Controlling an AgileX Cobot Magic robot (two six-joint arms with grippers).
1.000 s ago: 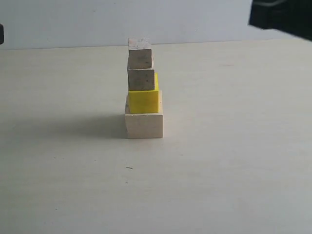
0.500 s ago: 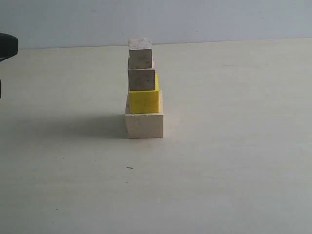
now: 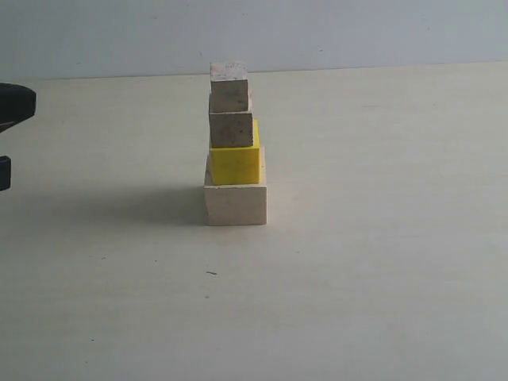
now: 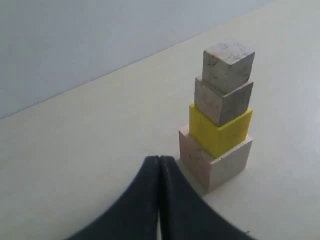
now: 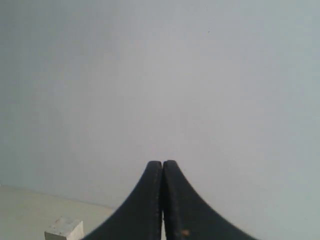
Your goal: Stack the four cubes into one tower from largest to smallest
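Standing mid-counter (image 3: 381, 238), clear of its far edge: tower (image 3: 235, 143), with large pale cube (image 3: 236, 204) as base, then yellow cube (image 3: 235, 165), medium pale cube (image 3: 232, 129), small pale cube (image 3: 228, 87). My left end effector (image 4: 159, 159) and right end effector (image 5: 162, 163) are pinched closed, empty, clear of it.

No writing, label, brand, number or sign can be read in any view. The faces of the tower (image 3: 235, 143) show only pale wood grain and flat yellow paint. The bench (image 3: 381, 238) and the wall (image 3: 357, 32) on its far side are plain, unmarked surfaces.
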